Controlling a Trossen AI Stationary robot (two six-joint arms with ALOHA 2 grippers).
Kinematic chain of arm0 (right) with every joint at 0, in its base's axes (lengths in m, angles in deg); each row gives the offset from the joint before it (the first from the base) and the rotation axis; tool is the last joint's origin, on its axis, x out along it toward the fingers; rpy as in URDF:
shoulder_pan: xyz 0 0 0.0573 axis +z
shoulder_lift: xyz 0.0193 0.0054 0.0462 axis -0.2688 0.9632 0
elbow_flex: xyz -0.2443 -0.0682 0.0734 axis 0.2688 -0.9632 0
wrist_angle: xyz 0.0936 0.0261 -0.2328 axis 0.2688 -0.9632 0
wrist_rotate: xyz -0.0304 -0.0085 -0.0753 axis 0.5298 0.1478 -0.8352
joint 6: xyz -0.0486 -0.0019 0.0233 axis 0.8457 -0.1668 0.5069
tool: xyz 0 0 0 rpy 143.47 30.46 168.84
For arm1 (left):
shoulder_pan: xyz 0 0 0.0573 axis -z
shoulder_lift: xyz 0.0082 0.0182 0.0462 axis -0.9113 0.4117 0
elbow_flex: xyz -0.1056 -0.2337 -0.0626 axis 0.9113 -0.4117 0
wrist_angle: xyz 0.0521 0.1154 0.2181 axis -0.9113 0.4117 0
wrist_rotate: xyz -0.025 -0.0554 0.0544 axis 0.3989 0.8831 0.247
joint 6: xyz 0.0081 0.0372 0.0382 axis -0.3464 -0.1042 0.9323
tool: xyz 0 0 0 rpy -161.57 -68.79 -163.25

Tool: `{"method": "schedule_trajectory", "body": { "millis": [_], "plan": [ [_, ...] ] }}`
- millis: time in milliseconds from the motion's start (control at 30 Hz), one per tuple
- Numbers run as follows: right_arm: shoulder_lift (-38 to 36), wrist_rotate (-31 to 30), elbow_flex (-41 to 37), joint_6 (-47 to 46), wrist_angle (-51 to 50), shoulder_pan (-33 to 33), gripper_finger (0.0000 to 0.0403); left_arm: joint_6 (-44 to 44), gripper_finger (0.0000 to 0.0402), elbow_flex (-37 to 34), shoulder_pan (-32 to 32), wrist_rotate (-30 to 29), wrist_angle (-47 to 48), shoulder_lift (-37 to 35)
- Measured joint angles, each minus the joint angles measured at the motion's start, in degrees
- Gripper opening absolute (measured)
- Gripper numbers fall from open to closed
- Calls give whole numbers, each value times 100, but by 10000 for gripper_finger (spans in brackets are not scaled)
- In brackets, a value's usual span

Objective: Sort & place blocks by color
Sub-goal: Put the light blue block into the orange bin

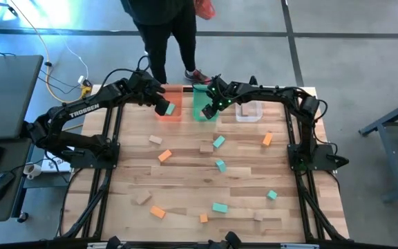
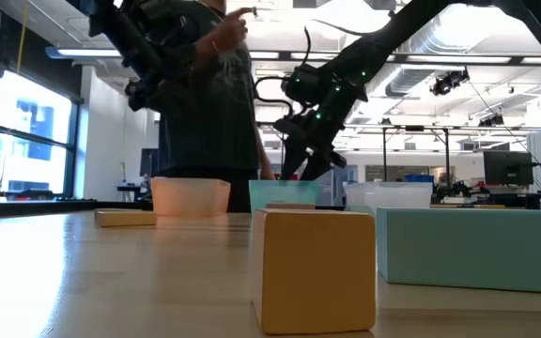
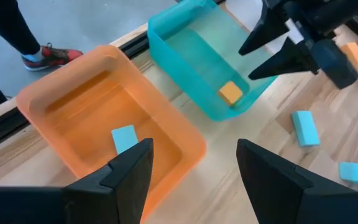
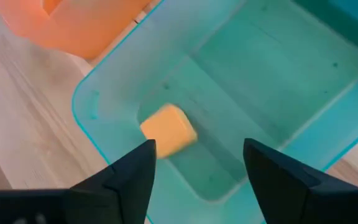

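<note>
While right fingers (image 4: 194, 163) spread, orange block (image 4: 168, 130) lies below/btwn, in teal tray (image 4: 278, 74).

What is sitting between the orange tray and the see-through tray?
The green tray sits between the orange tray and the clear tray in the high view, with the right claw over it.

Person (image 1: 164, 28) cut off at far edge of high view, legs, shoes and lower jacket seen; clear tray (image 1: 249, 111) contents too faint to tell; teal block (image 2: 468, 246) cut at right in low view
</note>
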Motion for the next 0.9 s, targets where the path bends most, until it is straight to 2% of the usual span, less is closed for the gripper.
{"method": "schedule_trajectory", "body": {
  "millis": [400, 667, 900],
  "plan": [
    [-336, -63, 782, 239, -795, -11, 227, -4, 220, 0, 682, -11, 829, 0],
    [-364, -379, 1552, 356, -2160, 115, 227, 1, 220, 0, 1369, -64, 1328, 0],
    [-368, -543, 1858, 303, -3342, 549, 227, -153, 220, 0, 1927, -85, 1569, -2]
  ]
}}
